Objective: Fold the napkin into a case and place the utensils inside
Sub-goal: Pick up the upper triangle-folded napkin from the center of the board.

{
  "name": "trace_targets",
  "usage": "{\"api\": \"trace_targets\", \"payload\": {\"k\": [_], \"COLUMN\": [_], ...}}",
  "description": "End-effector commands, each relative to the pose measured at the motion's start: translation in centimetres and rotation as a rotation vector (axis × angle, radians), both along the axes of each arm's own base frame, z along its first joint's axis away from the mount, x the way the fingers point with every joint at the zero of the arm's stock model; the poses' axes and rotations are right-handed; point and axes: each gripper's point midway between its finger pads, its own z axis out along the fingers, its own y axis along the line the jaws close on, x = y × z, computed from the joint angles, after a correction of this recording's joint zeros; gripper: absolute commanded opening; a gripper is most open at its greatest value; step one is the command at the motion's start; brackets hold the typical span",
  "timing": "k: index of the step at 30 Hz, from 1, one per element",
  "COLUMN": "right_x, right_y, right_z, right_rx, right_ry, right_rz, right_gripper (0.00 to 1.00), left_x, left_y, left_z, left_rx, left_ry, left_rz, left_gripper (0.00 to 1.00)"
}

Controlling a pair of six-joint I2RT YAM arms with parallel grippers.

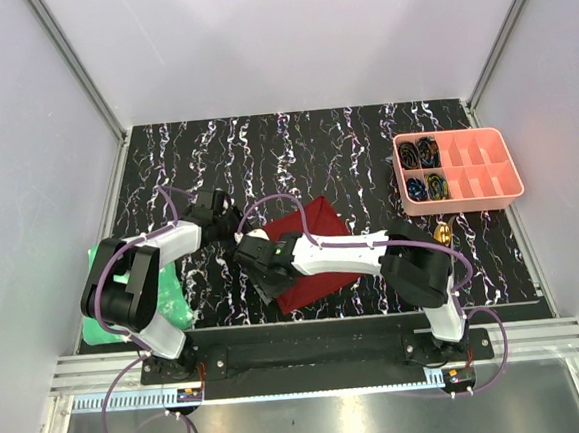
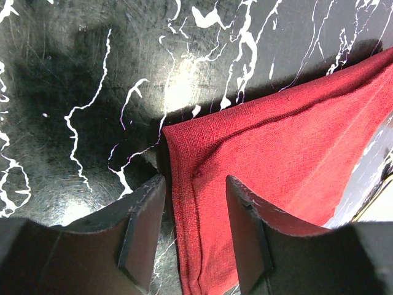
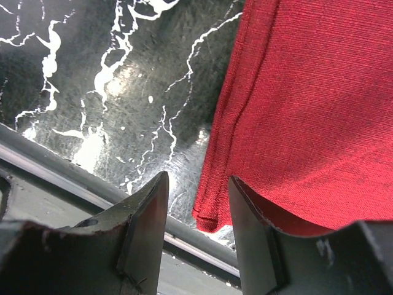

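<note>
The dark red napkin (image 1: 312, 225) lies folded on the black marbled table, partly under my right forearm. My left gripper (image 1: 230, 224) is open at the cloth's far left corner; in the left wrist view its jaws (image 2: 196, 206) straddle the hemmed edge of the napkin (image 2: 295, 141). My right gripper (image 1: 258, 269) is open at the near left corner; in the right wrist view its jaws (image 3: 196, 212) stand either side of the napkin's corner (image 3: 307, 92), low over the table. A gold utensil (image 1: 443, 232) shows right of my right arm, mostly hidden.
A pink compartment tray (image 1: 486, 169) with dark coiled items stands at the back right. A bright green crinkled sheet (image 1: 125, 290) lies under the left arm at the left edge. The table's front rail (image 3: 73, 175) runs just below the right gripper.
</note>
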Motion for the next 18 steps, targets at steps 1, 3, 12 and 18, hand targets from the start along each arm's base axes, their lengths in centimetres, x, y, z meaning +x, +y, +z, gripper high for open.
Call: {"api": "trace_targets", "payload": {"k": [1, 3, 12, 18], "right_x": [0.9, 0.9, 0.2, 0.6], "right_y": [0.7, 0.6, 0.1, -0.8], "right_z": [1.7, 1.9, -1.2, -3.0], "right_rx": [0.005, 0.001, -0.074, -0.139], "right_ry": [-0.060, -0.065, -0.037, -0.061], "right_rz": [-0.019, -0.022, 0.011, -0.002], "right_gripper": [0.52, 0.52, 0.50, 0.44], "left_x": [1.1, 1.1, 1.0, 1.1], "left_y": [0.3, 0.3, 0.2, 1.1], "left_z": [0.0, 0.1, 1.1, 1.7], "left_rx": [0.020, 0.020, -0.006, -0.024], "left_ry": [-0.032, -0.034, -0.029, -0.028], "left_rz": [0.017, 0.017, 0.026, 0.041], "left_gripper": [0.50, 0.50, 0.50, 0.51]}}
